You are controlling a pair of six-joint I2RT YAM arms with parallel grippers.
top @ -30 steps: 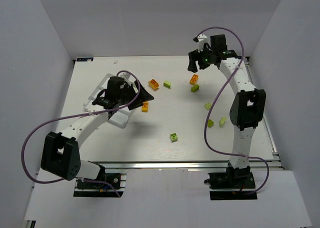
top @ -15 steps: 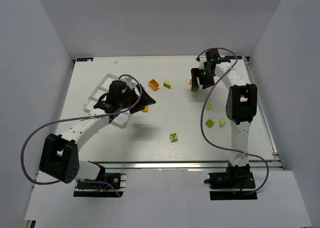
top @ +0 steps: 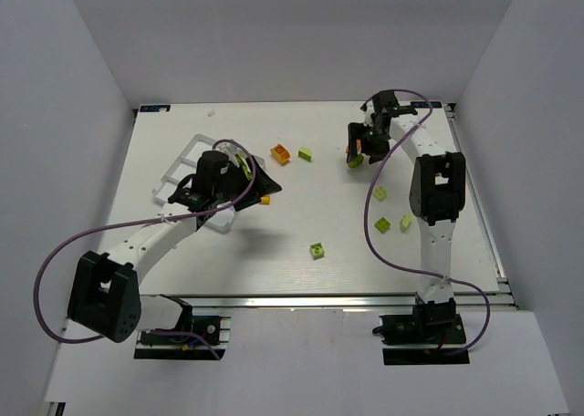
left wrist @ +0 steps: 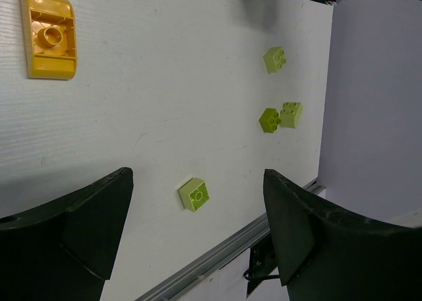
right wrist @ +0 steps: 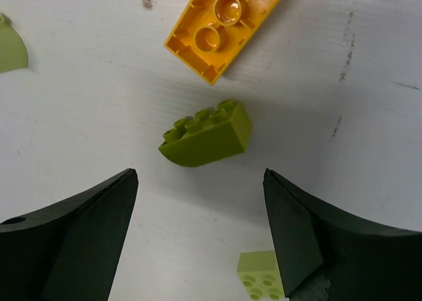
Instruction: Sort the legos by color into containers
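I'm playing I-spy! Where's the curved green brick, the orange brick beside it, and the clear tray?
curved green brick point(right wrist: 208, 134), right wrist view, on its smooth curved side.
orange brick point(right wrist: 224, 24), right wrist view, on its hollow underside.
clear tray point(top: 173, 166), top view, on its left rim.

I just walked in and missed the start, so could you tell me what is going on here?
Two arms are sorting legos by color. The right end effector hovers open over a green brick lying beside an orange brick. The left end effector is open and empty next to the clear tray.
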